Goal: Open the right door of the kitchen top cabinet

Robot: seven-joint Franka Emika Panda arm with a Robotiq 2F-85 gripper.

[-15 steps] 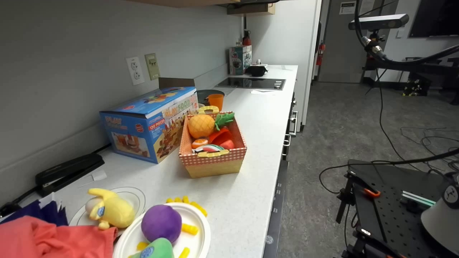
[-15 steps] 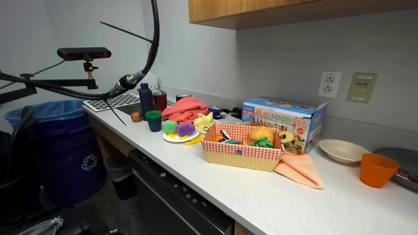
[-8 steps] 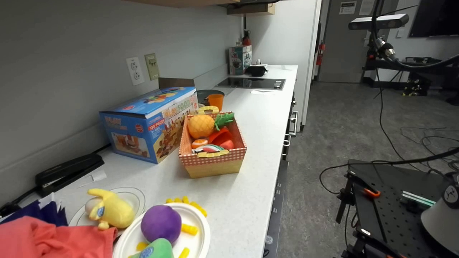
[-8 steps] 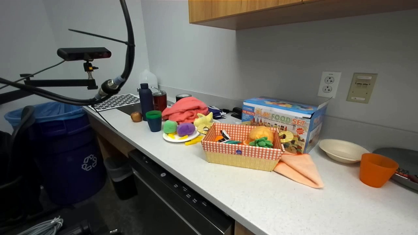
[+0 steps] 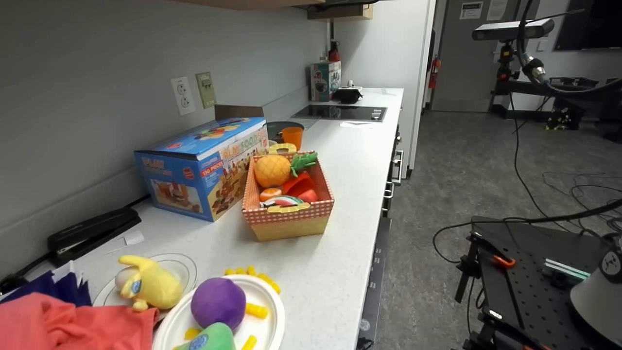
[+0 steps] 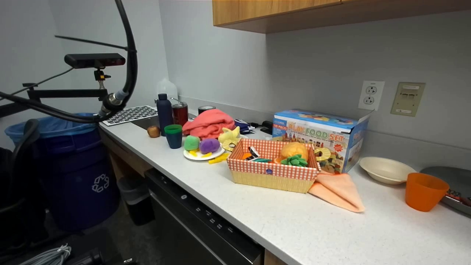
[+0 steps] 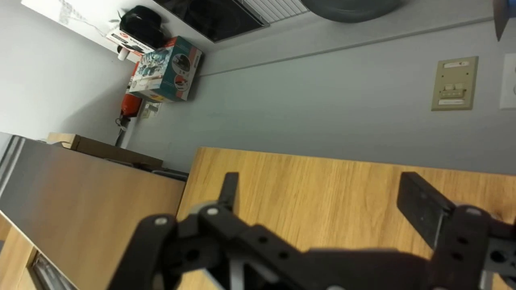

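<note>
Cabinet: on the wall above the worktop, presumably hung high so its doors clear what stands below.
Right door: probably the wooden face in the wrist view, seemingly closed; no handle can be made out.
Gripper: spread wide with nothing in hold, facing the door, likely to catch its edge; contact, I cannot tell.
Basket: on the worktop, nearer than the box, likely there to keep toys together.
</note>
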